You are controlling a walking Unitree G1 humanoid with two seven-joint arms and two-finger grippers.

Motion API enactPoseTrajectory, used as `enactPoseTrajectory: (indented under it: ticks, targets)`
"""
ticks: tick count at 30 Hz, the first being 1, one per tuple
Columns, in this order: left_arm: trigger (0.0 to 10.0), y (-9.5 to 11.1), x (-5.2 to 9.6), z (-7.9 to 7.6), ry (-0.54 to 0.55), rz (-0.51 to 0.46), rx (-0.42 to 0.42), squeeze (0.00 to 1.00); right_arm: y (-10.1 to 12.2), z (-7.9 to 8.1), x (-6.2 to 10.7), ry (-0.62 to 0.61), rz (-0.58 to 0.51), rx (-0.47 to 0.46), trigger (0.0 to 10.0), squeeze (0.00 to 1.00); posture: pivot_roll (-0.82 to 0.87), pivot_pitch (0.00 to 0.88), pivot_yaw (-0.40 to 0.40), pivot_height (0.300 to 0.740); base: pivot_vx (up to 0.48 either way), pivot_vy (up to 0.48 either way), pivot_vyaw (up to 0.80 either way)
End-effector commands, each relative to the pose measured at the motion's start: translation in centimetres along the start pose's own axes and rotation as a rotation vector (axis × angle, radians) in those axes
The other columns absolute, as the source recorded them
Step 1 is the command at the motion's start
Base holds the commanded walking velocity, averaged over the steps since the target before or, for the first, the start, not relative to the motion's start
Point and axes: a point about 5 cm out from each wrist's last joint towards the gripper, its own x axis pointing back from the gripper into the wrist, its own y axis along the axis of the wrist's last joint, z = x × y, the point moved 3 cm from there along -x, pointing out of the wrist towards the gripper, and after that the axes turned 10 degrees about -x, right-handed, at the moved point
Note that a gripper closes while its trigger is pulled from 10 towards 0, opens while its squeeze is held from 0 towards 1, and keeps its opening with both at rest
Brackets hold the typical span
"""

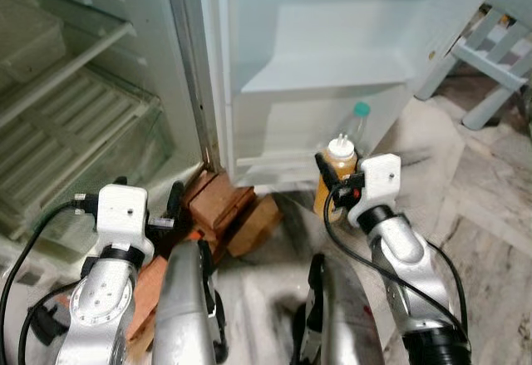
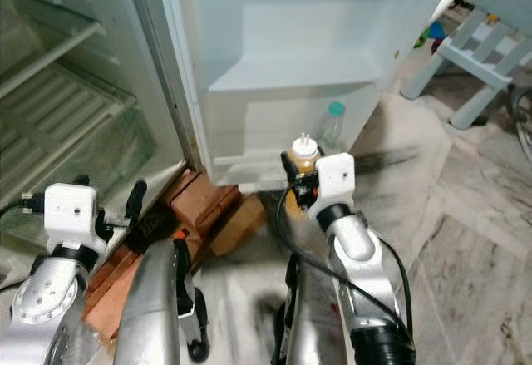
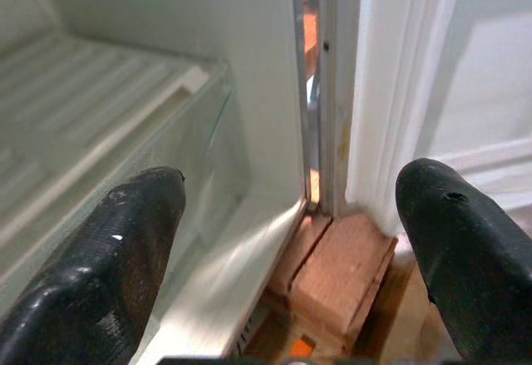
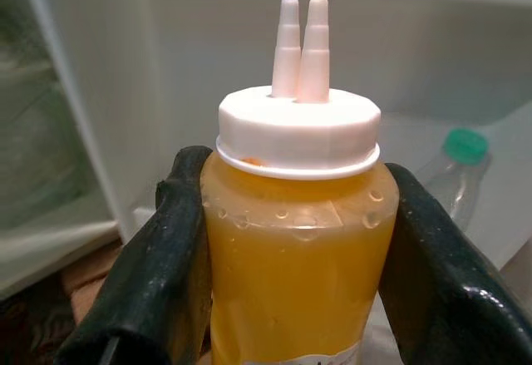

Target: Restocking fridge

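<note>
My right gripper [image 1: 334, 184] is shut on a squeeze bottle of yellow-orange sauce [image 4: 295, 249] with a white twin-nozzle cap [image 4: 299, 128]. It holds the bottle [image 1: 338, 170] upright just in front of the lowest shelf of the open fridge door [image 1: 320, 128]. A clear bottle with a green cap [image 1: 360, 111] stands in that door shelf behind it. My left gripper [image 3: 291, 257] is open, low at the foot of the fridge body [image 1: 75, 107], with nothing between its fingers [image 3: 108, 273].
The fridge stands on reddish bricks [image 1: 220, 203] under its front corner. Wire shelves [image 1: 50, 128] and a clear drawer fill the fridge body. A pale blue wooden chair [image 1: 490, 57] stands at the far right on the marble floor [image 1: 482, 207].
</note>
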Motion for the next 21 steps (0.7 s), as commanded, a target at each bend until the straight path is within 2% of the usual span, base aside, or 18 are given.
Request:
enactPoseTrajectory:
  ticks: [1,8,21]
  targets:
    - [10.0,0.35,0.23,0.14,0.015,-0.018,-0.002,0.00,0.90,0.65,-0.12,0.029,-0.026,0.008,10.0,0.00,0.16,0.147,-0.091,0.561,0.270,0.000,0.00]
    - [10.0,0.38,0.05,0.13,0.015,-0.029,-0.005,0.00,1.51,0.76,-0.73,0.030,-0.039,0.014,10.0,0.00,0.17,0.142,-0.089,0.561,0.289,0.000,0.00]
    - [10.0,0.73,-0.36,-0.38,-0.008,-0.046,-0.003,0.00,1.30,1.01,-0.77,0.024,-0.036,0.012,10.0,0.00,0.17,0.147,-0.073,0.561,0.425,0.000,0.00]
